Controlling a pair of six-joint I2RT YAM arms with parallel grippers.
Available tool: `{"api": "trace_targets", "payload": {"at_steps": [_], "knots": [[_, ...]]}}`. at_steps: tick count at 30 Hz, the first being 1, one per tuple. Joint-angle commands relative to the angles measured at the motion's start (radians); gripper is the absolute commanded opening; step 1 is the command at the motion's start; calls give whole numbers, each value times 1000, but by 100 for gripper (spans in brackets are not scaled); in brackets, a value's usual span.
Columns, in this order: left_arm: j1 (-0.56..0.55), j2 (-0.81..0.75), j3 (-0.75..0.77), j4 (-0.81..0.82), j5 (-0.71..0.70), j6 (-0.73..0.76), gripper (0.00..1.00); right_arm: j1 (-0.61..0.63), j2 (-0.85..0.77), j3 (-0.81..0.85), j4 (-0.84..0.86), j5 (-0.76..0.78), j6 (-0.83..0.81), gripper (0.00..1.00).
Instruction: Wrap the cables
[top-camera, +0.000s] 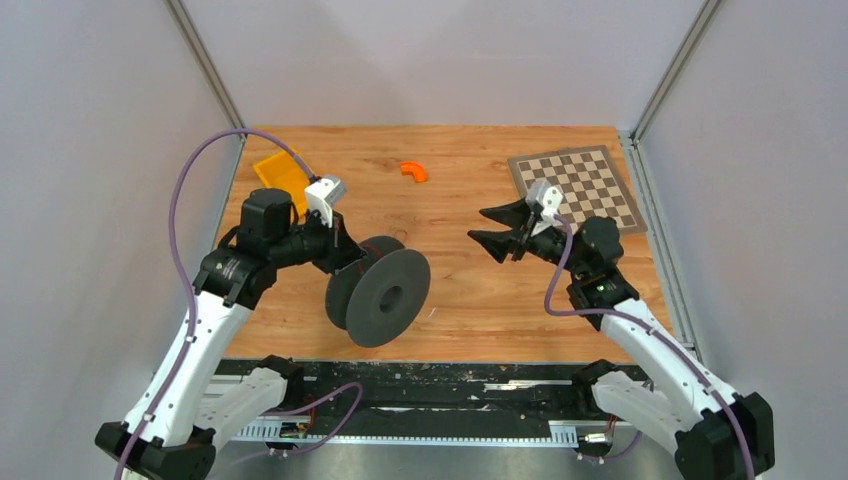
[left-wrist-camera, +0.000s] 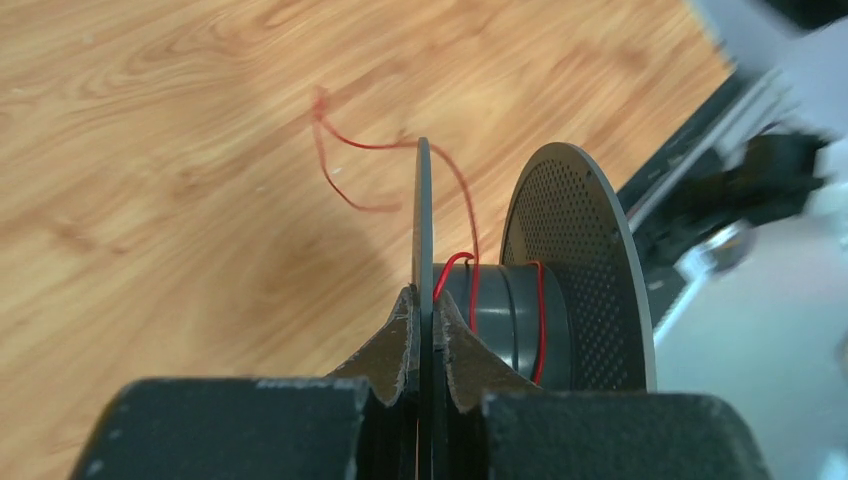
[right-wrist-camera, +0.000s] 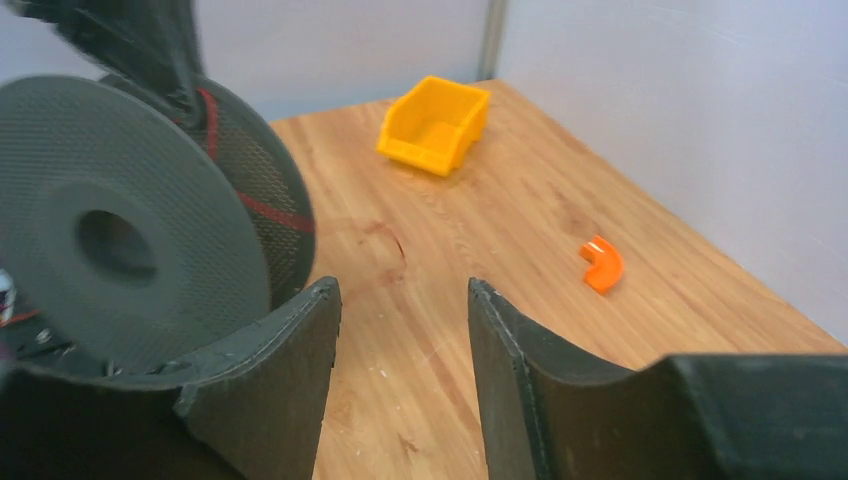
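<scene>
A dark grey spool (top-camera: 380, 295) is held up over the table by my left gripper (top-camera: 345, 262), which is shut on one of its flanges (left-wrist-camera: 422, 220). The thin red cable (left-wrist-camera: 470, 262) runs a few turns round the spool's hub. Its loose end (left-wrist-camera: 340, 160) trails off over the wood in the left wrist view. My right gripper (top-camera: 493, 227) hovers open to the right of the spool, well apart from it. In the right wrist view the spool (right-wrist-camera: 130, 230) fills the left side, and nothing lies between the two fingers (right-wrist-camera: 280, 370).
An orange bin (top-camera: 281, 170) stands at the back left of the table, close behind the left arm. A small orange elbow piece (top-camera: 415, 171) lies at the back centre. A checkerboard (top-camera: 577, 187) sits at the back right.
</scene>
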Motion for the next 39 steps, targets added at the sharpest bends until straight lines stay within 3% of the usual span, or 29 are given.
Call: {"api": "trace_targets", "payload": {"at_steps": [1, 4, 7, 11, 14, 16, 22, 26, 39], "knots": [[-2, 31, 73, -84, -23, 406, 0, -2, 101, 142, -74, -299, -130, 51], [-3, 44, 116, -140, 132, 583, 0, -2, 179, 201, -143, -463, -214, 53], [-4, 33, 134, -173, 190, 700, 0, 1, 224, 207, -148, -588, -240, 53], [-3, 39, 176, -208, 202, 738, 0, 26, 252, 178, -151, -604, -268, 55], [-4, 45, 190, -190, 185, 701, 0, 67, 260, 143, -145, -545, -271, 56], [-4, 35, 191, -158, 195, 631, 0, 73, 258, 90, -55, -522, -230, 59], [-3, -34, 154, 93, 254, 371, 0, 72, 243, -20, 145, -392, -104, 57], [-3, -66, 166, 176, 277, 257, 0, 73, 248, -71, 229, -354, -58, 57], [-2, -80, 173, 238, 307, 157, 0, 132, 343, -43, 293, -397, 14, 57]]}}
